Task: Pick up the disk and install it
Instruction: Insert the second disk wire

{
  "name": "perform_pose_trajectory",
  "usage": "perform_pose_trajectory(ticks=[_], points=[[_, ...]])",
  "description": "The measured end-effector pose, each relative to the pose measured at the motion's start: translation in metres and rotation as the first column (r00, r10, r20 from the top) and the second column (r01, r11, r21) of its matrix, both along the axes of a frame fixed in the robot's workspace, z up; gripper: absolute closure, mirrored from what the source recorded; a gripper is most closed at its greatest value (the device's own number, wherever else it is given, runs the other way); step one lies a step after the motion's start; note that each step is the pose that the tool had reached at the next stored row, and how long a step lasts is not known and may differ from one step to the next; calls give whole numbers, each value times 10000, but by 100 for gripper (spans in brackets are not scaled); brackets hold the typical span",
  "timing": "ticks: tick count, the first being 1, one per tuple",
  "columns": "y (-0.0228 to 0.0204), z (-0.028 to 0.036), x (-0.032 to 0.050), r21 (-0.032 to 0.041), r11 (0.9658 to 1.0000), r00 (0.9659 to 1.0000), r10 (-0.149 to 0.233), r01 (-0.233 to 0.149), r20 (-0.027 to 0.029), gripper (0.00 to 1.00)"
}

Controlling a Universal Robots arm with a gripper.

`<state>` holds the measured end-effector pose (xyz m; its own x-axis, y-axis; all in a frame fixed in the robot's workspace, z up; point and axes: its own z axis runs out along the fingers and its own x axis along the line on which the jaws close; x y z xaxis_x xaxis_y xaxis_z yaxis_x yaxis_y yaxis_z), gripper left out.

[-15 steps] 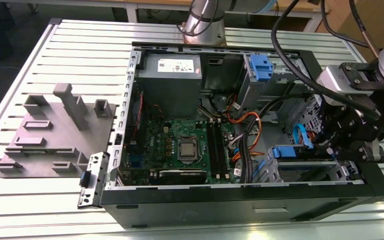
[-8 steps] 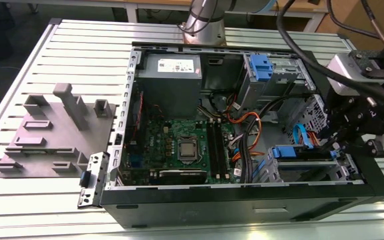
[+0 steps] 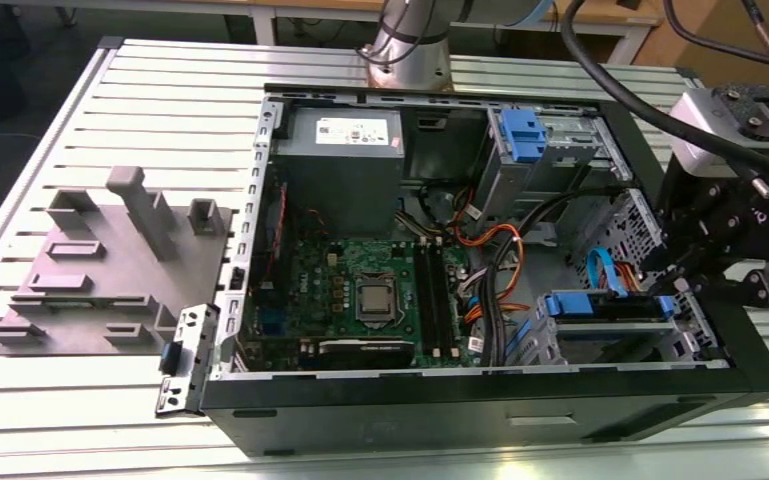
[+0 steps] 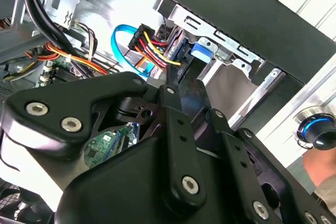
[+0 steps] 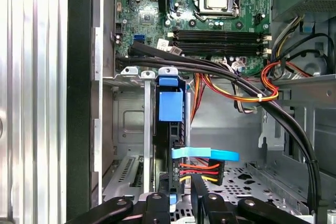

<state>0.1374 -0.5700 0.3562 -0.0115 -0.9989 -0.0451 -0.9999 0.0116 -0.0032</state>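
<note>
The disk [image 5: 170,109] stands on edge in the drive cage [image 5: 134,129] of the open computer case, its blue side rail facing me. In the exterior view the disk [image 3: 607,306] sits in the case's corner at that view's right, near the front. My gripper [image 5: 180,200] is at the disk's near end, with one black finger on each side of it, shut on the disk. In the second wrist view the fingertips [image 4: 176,85] reach up to the disk [image 4: 177,45] beside its blue tab. The gripper [image 3: 678,275] hangs over the case's wall at the exterior view's right.
A blue data cable [image 5: 207,153] and a red-yellow-black power plug [image 5: 202,171] hang right next to the disk. Black cable bundles [image 5: 247,90] cross above the cage. A motherboard [image 3: 357,290], power supply [image 3: 344,140] and grey fixture [image 3: 104,260] lie further off. A hand [image 4: 320,169] shows by a blue-lit knob.
</note>
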Motion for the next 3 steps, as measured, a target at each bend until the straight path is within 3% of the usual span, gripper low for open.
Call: perform_pose_trajectory(ticks=[1,3], points=[[0,29,0,0,10000,10000,0,0,0,70],[0,30,0,0,10000,10000,0,0,0,70]])
